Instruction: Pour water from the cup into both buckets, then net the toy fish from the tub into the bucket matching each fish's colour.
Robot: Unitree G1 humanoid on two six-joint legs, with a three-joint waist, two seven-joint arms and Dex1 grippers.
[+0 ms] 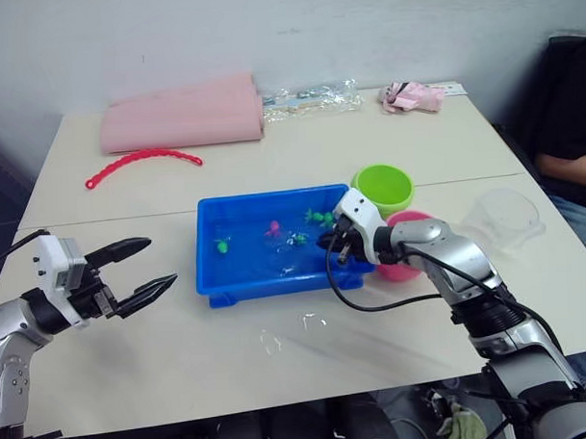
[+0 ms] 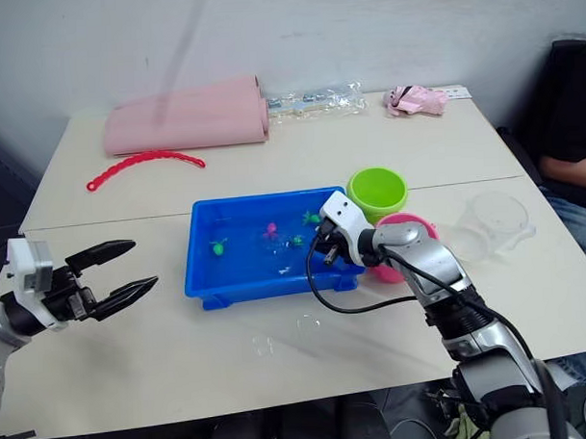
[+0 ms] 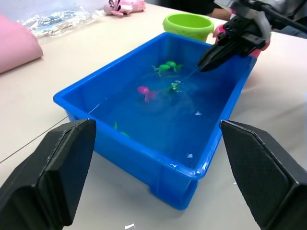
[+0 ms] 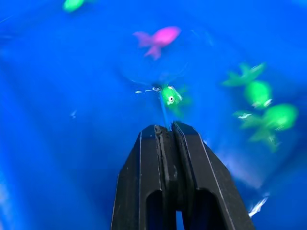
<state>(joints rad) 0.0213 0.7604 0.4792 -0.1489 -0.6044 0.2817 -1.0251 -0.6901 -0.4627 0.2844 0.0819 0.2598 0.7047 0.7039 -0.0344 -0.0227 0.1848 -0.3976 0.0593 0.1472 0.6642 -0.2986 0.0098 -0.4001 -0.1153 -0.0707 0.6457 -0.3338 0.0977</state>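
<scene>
our right gripper (image 4: 167,128) has its fingers pinched tight on the thin handle of the net (image 4: 160,93), which pokes out past the fingertips into the tub (image 1: 228,289). the hoop itself is hard to make out in the water; from the right wrist view it looks to sit right at a small green fish (image 4: 170,95) just ahead of the tips. our left gripper (image 1: 141,271) hangs with fingers spread wide and nothing between them, well off from the tub's near end.

more toy fish are scattered beyond the right fingertips: a pink one (image 4: 160,36) further out, a cluster of green ones (image 4: 261,110) off to one side, and another green one (image 1: 221,246) toward the far end from the right gripper. the green bucket (image 1: 382,187) and pink bucket (image 1: 408,264) sit right behind the right wrist, touching or nearly touching the tub's end. the cup (image 1: 505,218) lies further back past that arm.

we reckon we're on the netting step, going for that green fish. best bet, we think: slide the hoop under it, lift slow and level so it doesn't slosh out, then swing back to the green bucket, not the pink one. the handle is skinny, so it could twist in the pinch.

surface is a pale table (image 1: 163,368) with a few water drops (image 1: 309,321) near the tub. at the far side lie a pink roll (image 1: 181,115), a red beaded strip (image 1: 142,162), a clear plastic bag (image 1: 313,97) and a pink toy (image 1: 411,96). a person (image 1: 569,123) sits off the right end.
</scene>
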